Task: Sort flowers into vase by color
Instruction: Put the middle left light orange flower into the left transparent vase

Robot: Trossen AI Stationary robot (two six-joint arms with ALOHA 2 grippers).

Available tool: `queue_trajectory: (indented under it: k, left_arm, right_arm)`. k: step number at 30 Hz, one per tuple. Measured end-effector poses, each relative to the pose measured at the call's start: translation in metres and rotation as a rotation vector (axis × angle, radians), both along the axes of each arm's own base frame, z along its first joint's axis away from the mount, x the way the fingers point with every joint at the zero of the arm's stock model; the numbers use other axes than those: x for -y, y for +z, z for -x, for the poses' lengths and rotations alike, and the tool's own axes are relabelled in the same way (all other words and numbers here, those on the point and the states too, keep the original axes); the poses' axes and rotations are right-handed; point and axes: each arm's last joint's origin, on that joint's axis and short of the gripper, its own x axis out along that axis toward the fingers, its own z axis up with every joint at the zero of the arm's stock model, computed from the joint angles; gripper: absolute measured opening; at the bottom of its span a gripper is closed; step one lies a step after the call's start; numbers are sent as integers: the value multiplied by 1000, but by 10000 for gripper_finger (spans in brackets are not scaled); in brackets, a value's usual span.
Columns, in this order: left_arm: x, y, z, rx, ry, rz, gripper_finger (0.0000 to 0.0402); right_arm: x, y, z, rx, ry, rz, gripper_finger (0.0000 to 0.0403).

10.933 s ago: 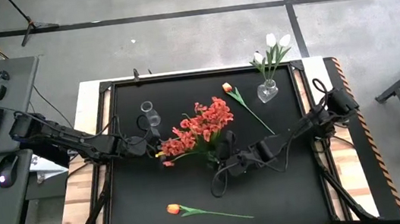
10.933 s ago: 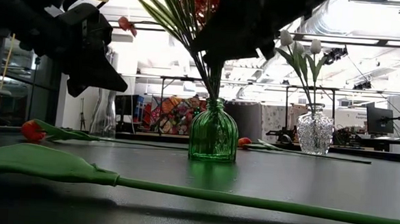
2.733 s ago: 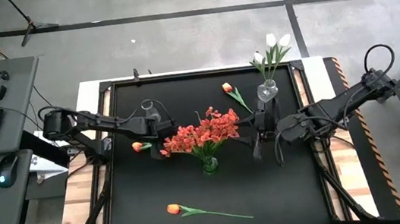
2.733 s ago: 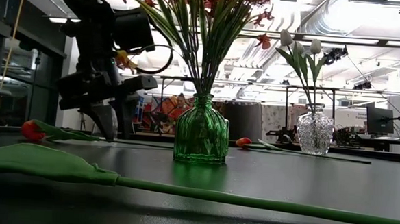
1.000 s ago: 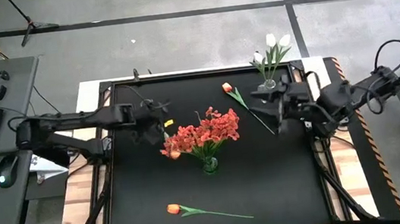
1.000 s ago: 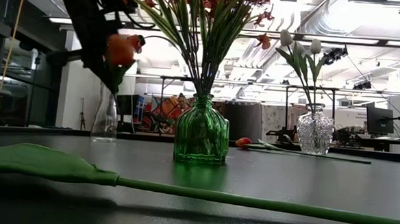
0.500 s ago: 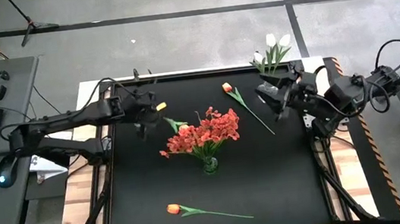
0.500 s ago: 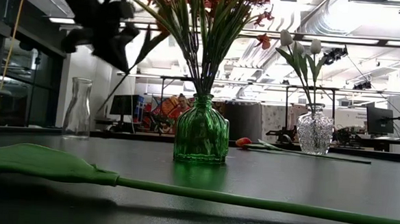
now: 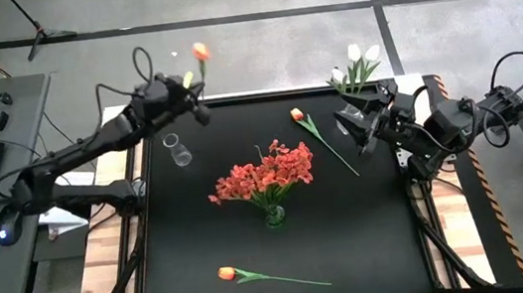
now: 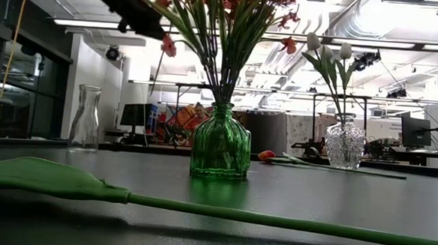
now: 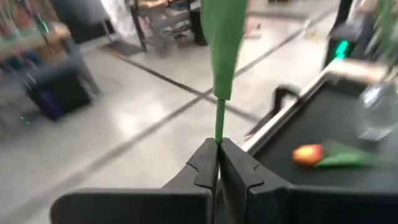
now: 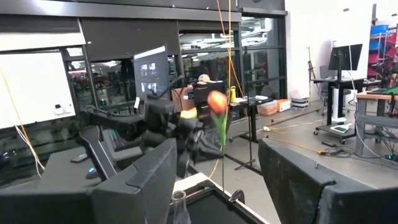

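A black table (image 9: 354,245) seen from above, with a green vase (image 10: 220,149) near its middle as the landmark. The green vase holds a bushy bunch of red-orange flowers (image 9: 263,174).

The left gripper (image 9: 193,103) is raised above the far edge of the table, behind and to the left of the green vase. Its fingers (image 11: 202,168) are pressed together on the green stem of an orange tulip (image 9: 200,52), which stands upright with its bloom above the gripper, out over the floor beyond the table. An empty clear bottle (image 9: 177,150) stands on the table just in front of this gripper, to the left of the green vase.

The right gripper (image 9: 350,121) hovers to the right of the green vase, near the far right corner, with its fingers (image 12: 143,177) spread apart and holding nothing. Just beside it stands a clear vase (image 10: 344,144) holding white tulips (image 9: 355,63).

A second orange tulip (image 9: 320,139) lies flat on the table between the green vase and the clear vase. A third orange tulip (image 9: 271,276) lies flat on the near side of the green vase, close to the front edge.
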Motion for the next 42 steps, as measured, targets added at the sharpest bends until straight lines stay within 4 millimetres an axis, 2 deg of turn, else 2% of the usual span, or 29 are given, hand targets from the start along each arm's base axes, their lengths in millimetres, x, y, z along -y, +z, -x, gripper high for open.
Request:
queue_trajectory:
  k: [3,6,9,12,15,17,20,27,38,42]
  left_arm:
    - [5,23,5,140,-4,105,0]
    - [20,49,17,221,13,208,0]
    - [41,58,34,216,112,291,0]
    - [65,49,53,183,261,337,0]
    - [84,40,67,243,368,300,0]
    - [94,38,71,302,385,235,0]
    - [102,31,71,293,397,152,0]
    - [105,2,69,247,455,96,0]
    - [104,-11,74,178,491,88,0]
    - [104,-30,75,205,525,126,0]
  right_arm:
    - [0,0,0,-3,0,1,216]
    - [0,-2,-1,-26,0,11,216]
    - [0,-5,-1,-50,1,22,216]
    - [-1,-8,-2,-91,0,47,216]
    - [-1,-11,-2,-130,0,68,216]
    - [-1,-12,-2,-137,1,66,216]
    - [-1,-12,-2,-131,2,56,216]
    - [-1,-12,-2,-120,5,37,216]
    - [-1,-12,-2,-90,12,-15,216]
    - [-1,-12,-2,-90,12,-15,216]
